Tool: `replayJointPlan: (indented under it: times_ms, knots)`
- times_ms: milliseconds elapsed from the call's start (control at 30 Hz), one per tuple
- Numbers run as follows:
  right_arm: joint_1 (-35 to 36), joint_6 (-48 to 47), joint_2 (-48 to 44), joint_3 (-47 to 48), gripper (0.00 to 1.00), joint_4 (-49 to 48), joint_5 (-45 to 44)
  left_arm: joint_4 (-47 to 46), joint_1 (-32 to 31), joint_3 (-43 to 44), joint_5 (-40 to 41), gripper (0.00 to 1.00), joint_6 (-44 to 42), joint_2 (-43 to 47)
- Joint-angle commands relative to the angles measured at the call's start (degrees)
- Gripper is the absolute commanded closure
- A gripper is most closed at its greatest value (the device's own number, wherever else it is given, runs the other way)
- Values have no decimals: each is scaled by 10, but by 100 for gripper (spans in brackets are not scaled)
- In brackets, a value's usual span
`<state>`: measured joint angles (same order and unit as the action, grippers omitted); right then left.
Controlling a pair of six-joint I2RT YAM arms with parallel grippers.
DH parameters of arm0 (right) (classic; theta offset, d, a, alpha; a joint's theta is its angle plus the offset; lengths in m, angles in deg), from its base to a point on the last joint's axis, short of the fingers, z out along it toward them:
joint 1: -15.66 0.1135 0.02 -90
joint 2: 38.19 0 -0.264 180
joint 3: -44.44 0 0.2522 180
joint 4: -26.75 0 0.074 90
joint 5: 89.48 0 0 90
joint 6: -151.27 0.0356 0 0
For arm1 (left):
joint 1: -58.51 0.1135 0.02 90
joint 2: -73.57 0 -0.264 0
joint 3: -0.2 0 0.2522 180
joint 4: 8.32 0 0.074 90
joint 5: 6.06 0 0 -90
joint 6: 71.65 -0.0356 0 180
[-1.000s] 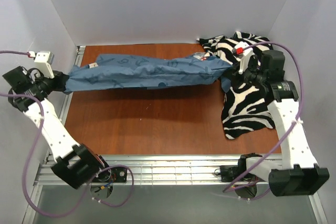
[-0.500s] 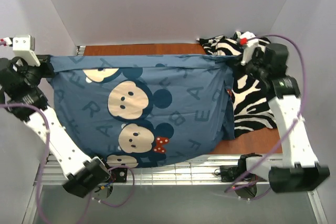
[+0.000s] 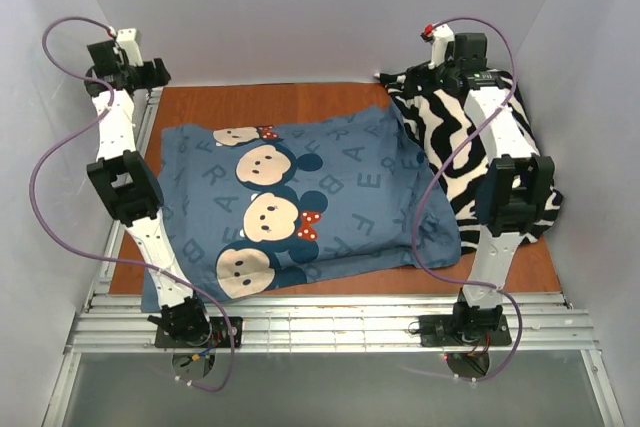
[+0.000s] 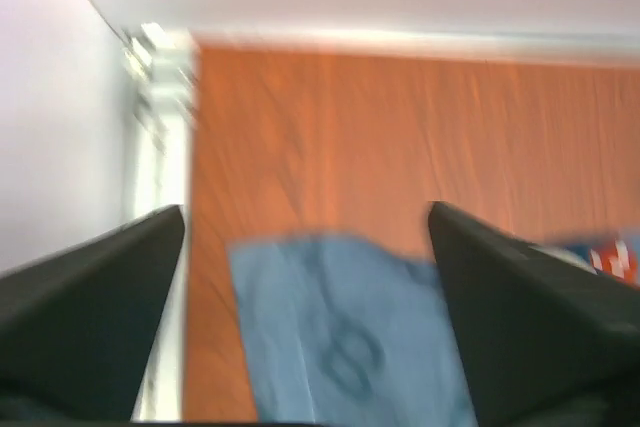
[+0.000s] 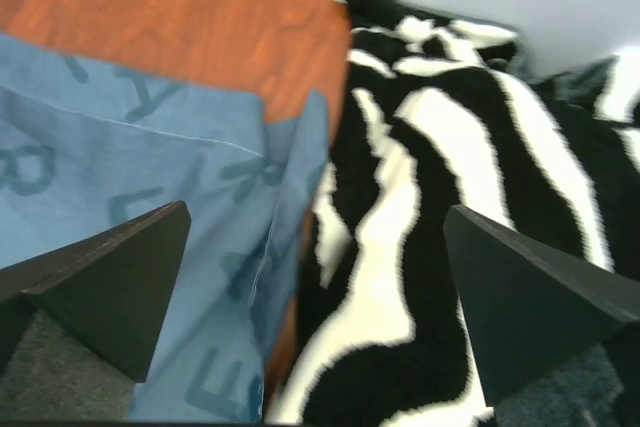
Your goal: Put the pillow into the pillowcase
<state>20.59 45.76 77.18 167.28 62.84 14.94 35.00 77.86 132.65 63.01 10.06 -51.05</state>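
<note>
Pincers are both spread wide and pinch nothing. The left pincer (image 3: 127, 55) is up high by the back left corner. The right pincer (image 3: 447, 47) is up high by the back right corner (over the zebra cloth (image 3: 505, 162)). The blue pillowcase (image 3: 300, 207) with mouse faces lies flat on the brown table (image 3: 300, 102), between the two arms. Its right side touches the zebra cloth. Its near left corner reaches the metal rail (image 3: 340, 309).
</note>
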Motion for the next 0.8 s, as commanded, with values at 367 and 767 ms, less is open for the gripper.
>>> replayJointPlan:
  times_ms: [367, 767]
  knots:
    - [-44, -92, -335, -226, 1, 194, 188, 250, -8, -296, -66, 2, -40, 323]
    - [-44, -130, -530, -507, 1, 263, 186, 249, -7, -591, -44, 2, -103, 643]
